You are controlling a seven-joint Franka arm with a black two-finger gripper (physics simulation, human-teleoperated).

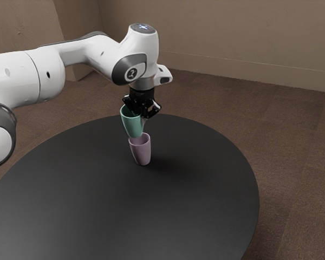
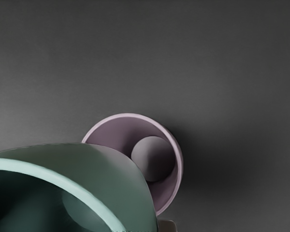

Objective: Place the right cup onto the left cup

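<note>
Raised above the table, my gripper point(image 1: 143, 114) is shut on the side wall of the green cup point(image 1: 132, 123), near its rim. The green cup hangs slightly tilted, its mouth up. Just beneath it the pink cup point(image 1: 141, 150) stands upright on the table, its open mouth partly overlapped by the green cup's base. In the wrist view the green cup point(image 2: 101, 169) looms large and covers part of the pink cup point(image 2: 180, 166), whose inner floor is partly visible. Whether the two cups touch, I cannot tell.
The round black table point(image 1: 206, 200) extends around the pink cup, with its curved edge beyond the cups and toward the exterior view's right. A brown carpeted floor point(image 1: 298, 162) surrounds it, and a wall point(image 1: 233, 38) stands behind.
</note>
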